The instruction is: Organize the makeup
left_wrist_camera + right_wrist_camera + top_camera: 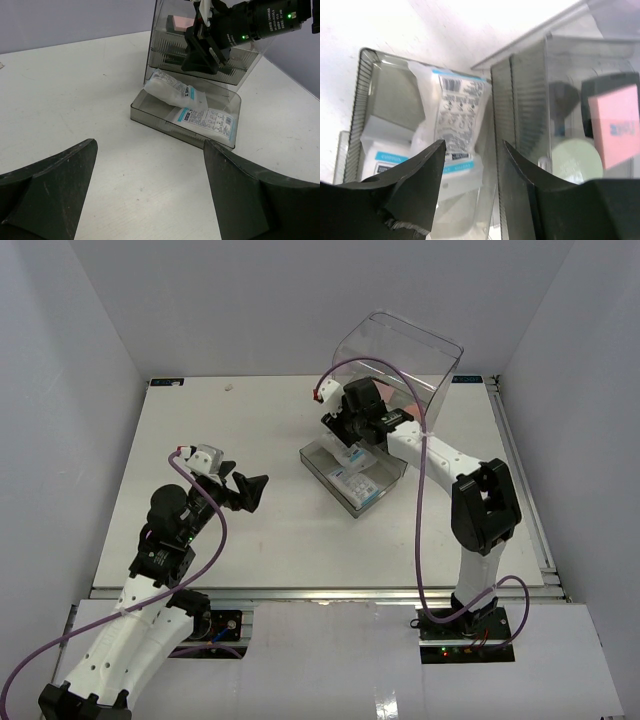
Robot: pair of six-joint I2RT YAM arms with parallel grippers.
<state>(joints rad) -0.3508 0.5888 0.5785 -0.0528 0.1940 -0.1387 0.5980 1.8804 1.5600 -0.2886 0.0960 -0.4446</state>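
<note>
Two white-and-blue packets (205, 119) in drawer (150, 112): light, floppy, slick; I'd pinch an edge. Right pincer (474, 145) half-open, left pincer (150, 144) wide.

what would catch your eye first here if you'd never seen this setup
A big clear plastic box stands at the far right of the table, its bottom drawer pulled out with two white-and-blue packets inside. The right gripper hangs just above that drawer, jaws apart, and a pink palette shows inside the box. The left gripper hovers wide open on the left.
</note>
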